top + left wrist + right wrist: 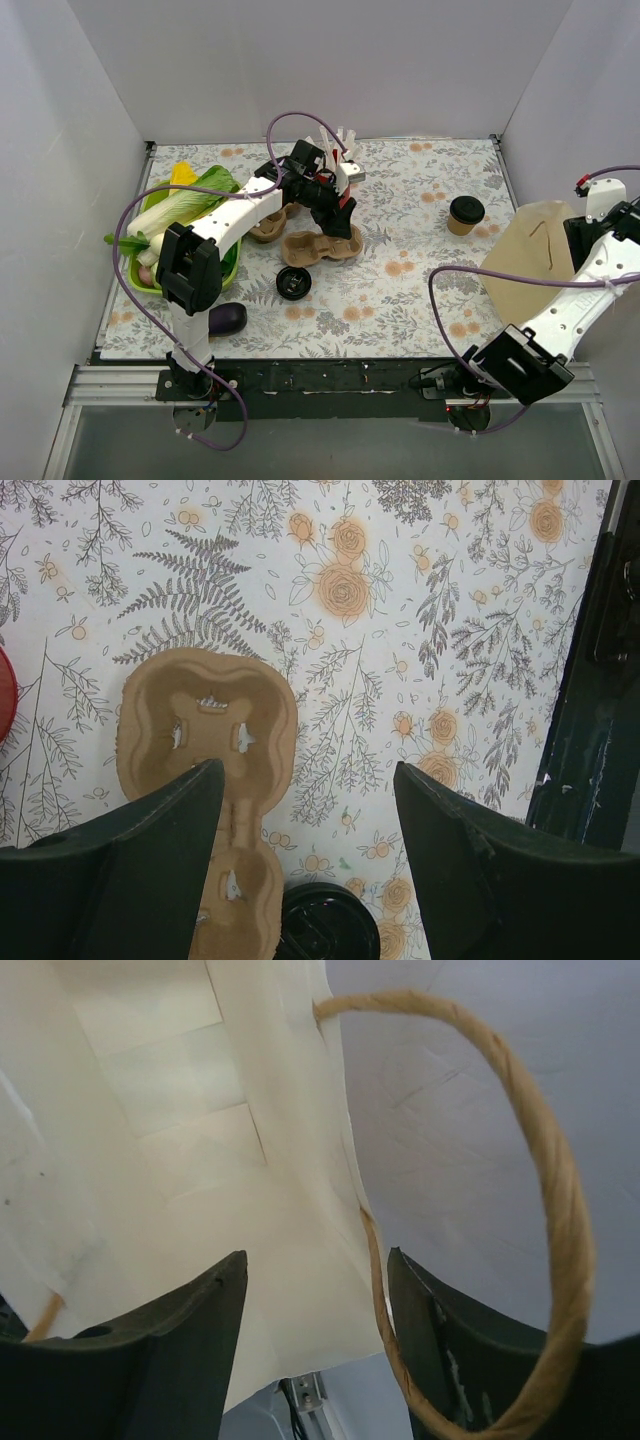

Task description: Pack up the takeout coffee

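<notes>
The takeout coffee, a small tan paper cup with a dark top, stands upright on the floral mat at the right, far from both grippers. My left gripper is open and empty, hovering over the beige pulp cup carrier. In the left wrist view the carrier lies under the left finger of my gripper, with a loose black lid beside it. My right gripper is at the paper bag. In the right wrist view its jaws stand apart around the bag's wall, near the twine handle.
A red cup of white straws stands behind the left gripper. The black lid lies in front of the carrier. A green basket of vegetables and an eggplant are at the left. White walls enclose the mat.
</notes>
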